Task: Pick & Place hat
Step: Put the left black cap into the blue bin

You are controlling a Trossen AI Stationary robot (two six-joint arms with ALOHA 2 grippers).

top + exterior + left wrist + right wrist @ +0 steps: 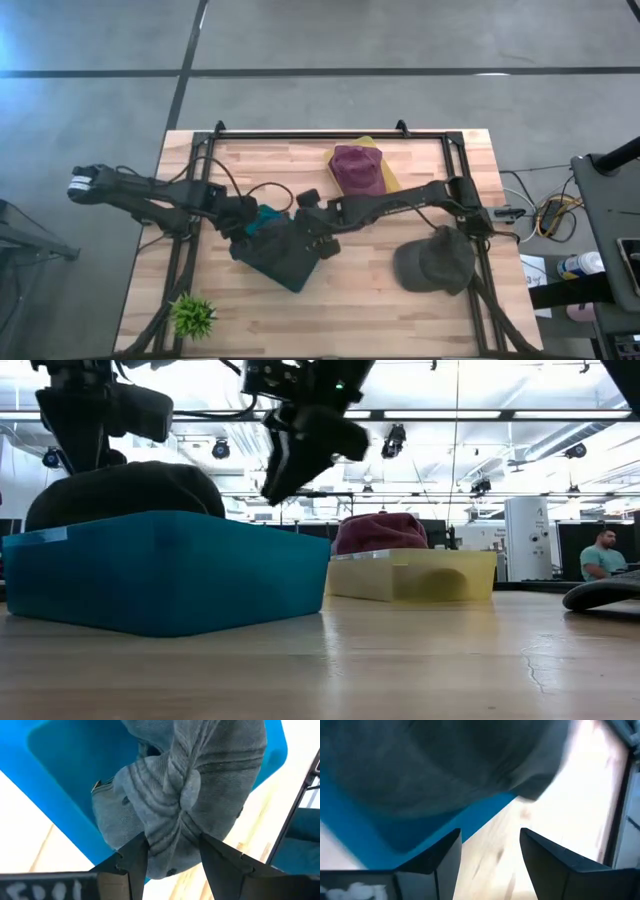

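Note:
A dark grey hat [190, 795] lies crumpled in a blue bin [60, 785], bulging above its rim [125, 490]. My left gripper [172, 842] is open and points steeply down over the hat, one finger on each side of a raised fold in its crown. My right gripper [490, 832] is open over the bin's edge [445, 825] and the bare wood beside it, with nothing between its fingers. In the high view both grippers [250, 222] [318, 240] meet over this bin [265, 213]. My left gripper comes at the grey hat from above, its open fingers [132, 860] astride a fold of the crown [175, 820]. I cannot tell whether they touch the cloth.
A maroon hat [355, 168] sits in a yellow bin [385, 180] at the table's far side. Another grey hat [435, 262] lies on the wood at the right. A small green plant [192, 315] stands at the near left corner. A black frame [330, 133] borders the table.

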